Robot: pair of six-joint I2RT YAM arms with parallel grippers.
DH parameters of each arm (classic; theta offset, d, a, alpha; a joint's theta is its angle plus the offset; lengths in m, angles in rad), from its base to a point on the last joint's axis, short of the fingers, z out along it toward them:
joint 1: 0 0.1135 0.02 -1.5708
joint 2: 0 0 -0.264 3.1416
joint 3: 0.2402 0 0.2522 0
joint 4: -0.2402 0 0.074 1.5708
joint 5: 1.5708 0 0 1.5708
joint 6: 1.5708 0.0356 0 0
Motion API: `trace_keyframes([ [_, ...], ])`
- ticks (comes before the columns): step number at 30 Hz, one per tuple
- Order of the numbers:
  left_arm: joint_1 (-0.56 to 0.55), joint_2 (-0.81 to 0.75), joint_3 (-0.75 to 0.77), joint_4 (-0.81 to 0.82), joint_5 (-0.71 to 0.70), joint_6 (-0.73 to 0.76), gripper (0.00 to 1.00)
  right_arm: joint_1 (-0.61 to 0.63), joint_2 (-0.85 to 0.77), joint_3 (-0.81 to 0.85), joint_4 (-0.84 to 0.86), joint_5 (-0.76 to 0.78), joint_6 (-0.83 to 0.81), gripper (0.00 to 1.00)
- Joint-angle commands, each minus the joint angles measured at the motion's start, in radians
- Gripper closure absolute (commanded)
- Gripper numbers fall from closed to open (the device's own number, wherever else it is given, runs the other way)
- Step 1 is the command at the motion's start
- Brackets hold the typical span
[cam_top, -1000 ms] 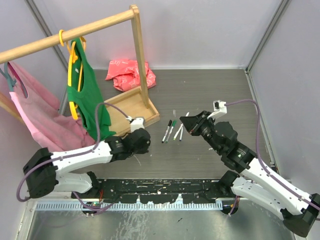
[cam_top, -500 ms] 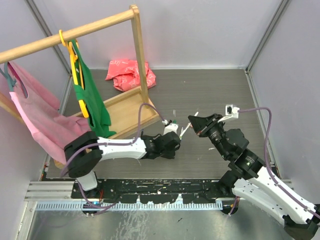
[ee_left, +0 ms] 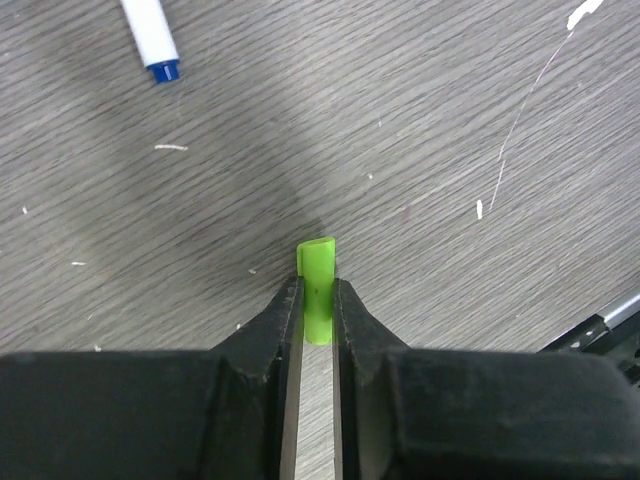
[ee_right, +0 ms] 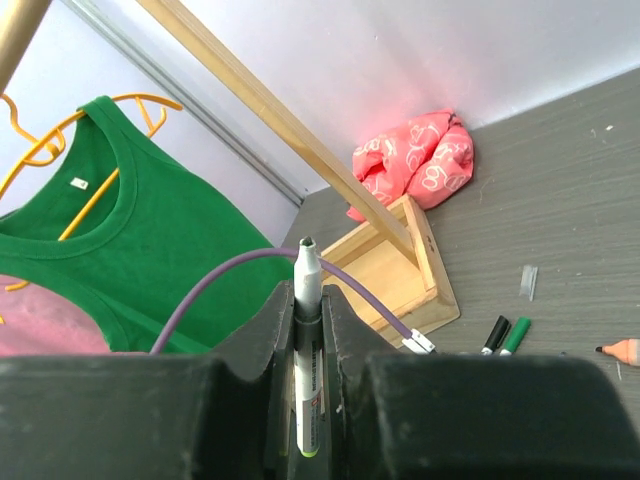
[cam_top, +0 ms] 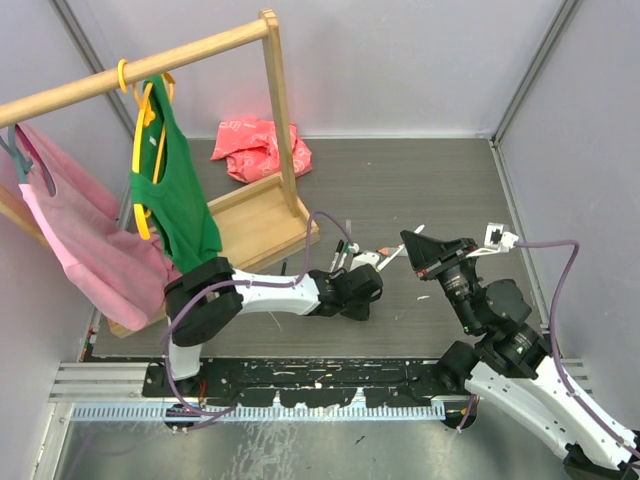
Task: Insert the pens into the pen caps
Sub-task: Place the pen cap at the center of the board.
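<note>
My left gripper (ee_left: 317, 292) is shut on a short bright green pen cap (ee_left: 318, 268), whose open end sticks out past the fingertips, close over the grey table. From above, the left gripper (cam_top: 362, 292) sits low beside the loose pens (cam_top: 340, 256). A pen with a blue end (ee_left: 152, 36) lies just ahead of it. My right gripper (ee_right: 308, 300) is shut on a white-barrelled pen (ee_right: 307, 280), its bare grey tip pointing out beyond the fingers. From above, the right gripper (cam_top: 422, 250) hangs raised to the right of the left one. Black-ended (ee_right: 497, 333), green-ended (ee_right: 516, 335) and orange-tipped (ee_right: 622, 350) pens lie on the table.
A wooden clothes rack (cam_top: 277, 90) with a tray-like base (cam_top: 250, 225) stands at the back left. It carries a green tank top (cam_top: 175, 190) and a pink garment (cam_top: 70, 235). A crumpled red-pink cloth (cam_top: 262, 146) lies behind it. Grey walls close the table in.
The left arm has swung right from near the rack base to beside the loose pens. The right gripper has drawn back to the right, still holding its pen.
</note>
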Motion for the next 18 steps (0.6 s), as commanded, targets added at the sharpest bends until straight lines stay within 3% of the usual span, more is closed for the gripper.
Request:
trace_keyframes([
  [1,-0.004,0.041,0.025,0.014,0.025,-0.017,0.83,0.000,-0.035,0.006,0.015,0.043,-0.040,1.00],
  [5,-0.004,0.031,0.008,0.022,0.014,-0.023,0.73,0.000,-0.049,0.005,0.013,0.049,-0.043,1.00],
  [18,-0.004,-0.089,-0.054,0.038,-0.058,0.010,0.63,0.000,-0.059,0.014,0.016,0.062,-0.063,1.00],
])
